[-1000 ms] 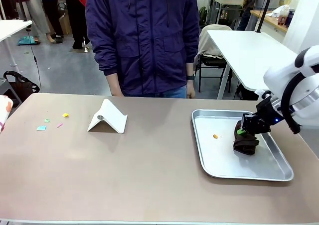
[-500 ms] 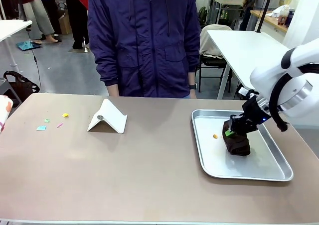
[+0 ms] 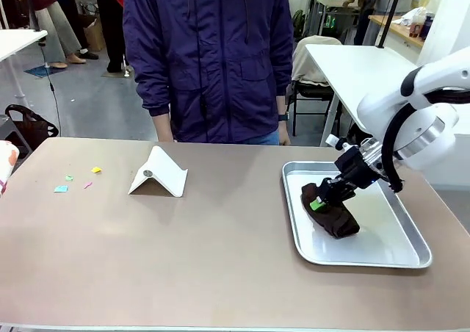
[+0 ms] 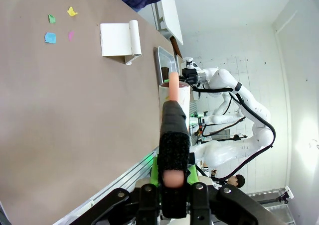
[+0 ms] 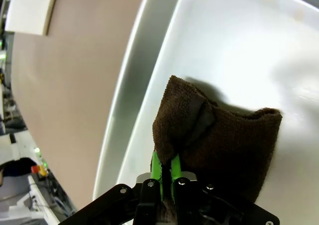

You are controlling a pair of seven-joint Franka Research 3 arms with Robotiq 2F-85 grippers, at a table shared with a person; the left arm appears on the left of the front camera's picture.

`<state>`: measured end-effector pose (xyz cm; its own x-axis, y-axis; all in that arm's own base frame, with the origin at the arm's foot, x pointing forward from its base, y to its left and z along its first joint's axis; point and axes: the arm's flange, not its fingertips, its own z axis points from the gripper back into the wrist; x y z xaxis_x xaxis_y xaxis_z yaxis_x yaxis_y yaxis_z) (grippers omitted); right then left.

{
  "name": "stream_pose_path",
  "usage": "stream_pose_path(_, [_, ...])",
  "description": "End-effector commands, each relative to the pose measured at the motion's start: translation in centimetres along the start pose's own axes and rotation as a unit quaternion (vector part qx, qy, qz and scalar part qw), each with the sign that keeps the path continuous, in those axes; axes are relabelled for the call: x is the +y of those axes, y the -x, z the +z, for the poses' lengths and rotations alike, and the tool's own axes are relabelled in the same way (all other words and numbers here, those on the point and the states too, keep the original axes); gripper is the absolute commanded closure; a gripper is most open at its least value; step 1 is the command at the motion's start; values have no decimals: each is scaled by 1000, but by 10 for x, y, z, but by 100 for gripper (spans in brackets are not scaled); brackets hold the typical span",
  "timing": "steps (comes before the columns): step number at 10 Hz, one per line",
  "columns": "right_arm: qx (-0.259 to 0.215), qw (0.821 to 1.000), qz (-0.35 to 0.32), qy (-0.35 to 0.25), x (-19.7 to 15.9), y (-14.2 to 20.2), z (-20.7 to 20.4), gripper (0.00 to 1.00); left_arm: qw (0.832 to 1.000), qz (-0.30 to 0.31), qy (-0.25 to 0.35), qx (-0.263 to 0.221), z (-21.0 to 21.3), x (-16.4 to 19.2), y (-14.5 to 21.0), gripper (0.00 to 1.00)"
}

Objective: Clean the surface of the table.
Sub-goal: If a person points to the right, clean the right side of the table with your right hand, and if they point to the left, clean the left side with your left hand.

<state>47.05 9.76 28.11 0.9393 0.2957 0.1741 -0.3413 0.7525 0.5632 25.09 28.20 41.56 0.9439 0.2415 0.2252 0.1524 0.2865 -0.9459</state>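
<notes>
The table [image 3: 220, 266], a wide brownish-taupe top, spans the front view from edge to edge, with a person [image 3: 209, 53] in a dark blue jacket standing at its far side. On its right part sits a metal tray [image 3: 411, 258]. The right gripper [image 3: 317, 203] reaches into the tray's left half with its jaws clamped on a brown cloth [image 3: 336, 218]. The cloth lies on the tray floor under the pads. In the right wrist view, the right gripper's [image 5: 165, 169] green pads pinch a fold of the cloth [image 5: 224, 140] just inside the tray's rim [image 5: 127, 110]. On the table's left part lie 4 small paper scraps [image 3: 60, 189], yellow, green, pink and blue, near one another. A white folded card [image 3: 160, 172] stands like a tent between them and the tray, apart from both. In the left wrist view, the left gripper [image 4: 173, 174] is closed on a dark tool [image 4: 173, 135] with a rough face. It is held above the table [image 4: 60, 115], and what it is I cannot tell.
</notes>
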Motion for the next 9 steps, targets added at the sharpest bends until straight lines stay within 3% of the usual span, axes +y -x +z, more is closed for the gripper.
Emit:
stream_pose_path(1, [55, 998, 17, -8, -8, 17, -29, 93, 1000, 5, -2, 4, 0, -5, 2, 86])
stream_pose_path(4, [27, 999, 10, 38, -15, 16, -23, 93, 1000, 5, -2, 4, 0, -5, 2, 86])
stream_pose_path(9, [-67, 991, -86, 80, -49, 25, 25, 93, 1000, 5, -2, 4, 0, -5, 2, 86])
